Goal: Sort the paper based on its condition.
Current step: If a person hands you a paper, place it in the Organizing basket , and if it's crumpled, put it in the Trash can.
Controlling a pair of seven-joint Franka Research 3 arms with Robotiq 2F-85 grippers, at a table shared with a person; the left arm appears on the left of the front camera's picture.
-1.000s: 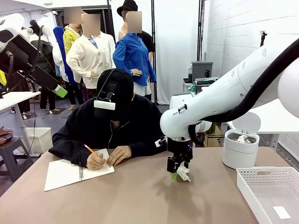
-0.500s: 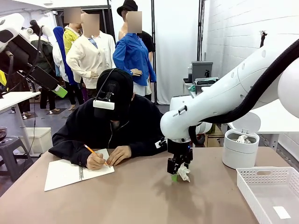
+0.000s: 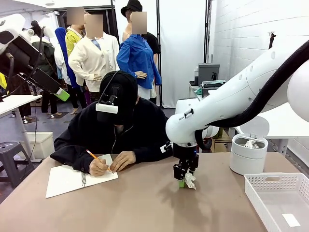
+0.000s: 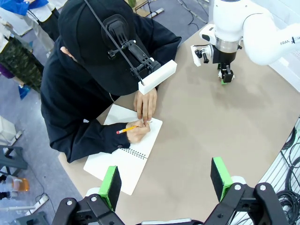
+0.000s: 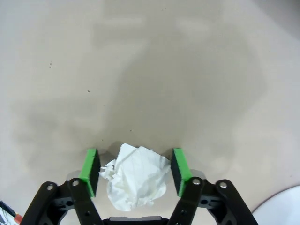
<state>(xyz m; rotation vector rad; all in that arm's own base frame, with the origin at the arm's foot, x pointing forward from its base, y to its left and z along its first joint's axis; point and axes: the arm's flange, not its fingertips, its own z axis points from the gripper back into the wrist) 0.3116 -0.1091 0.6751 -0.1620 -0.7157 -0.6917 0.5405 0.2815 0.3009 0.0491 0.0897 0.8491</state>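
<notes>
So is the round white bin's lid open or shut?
Open: the bin has its lid tipped up behind it, with crumpled paper visible inside.

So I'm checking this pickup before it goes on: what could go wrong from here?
1. The right hand has its green pads either side of the crumpled white paper lump, with gaps showing; closing off-centre could squeeze the lump out.
2. The round white plastic bin stands off to the side, so a weak grip may drop it on the way.

White right arm (image 3: pixel 227 104) with black corrugated cable (lettering near the wrist, perhaps "FRANKA"), green-padded black jaws.
</notes>
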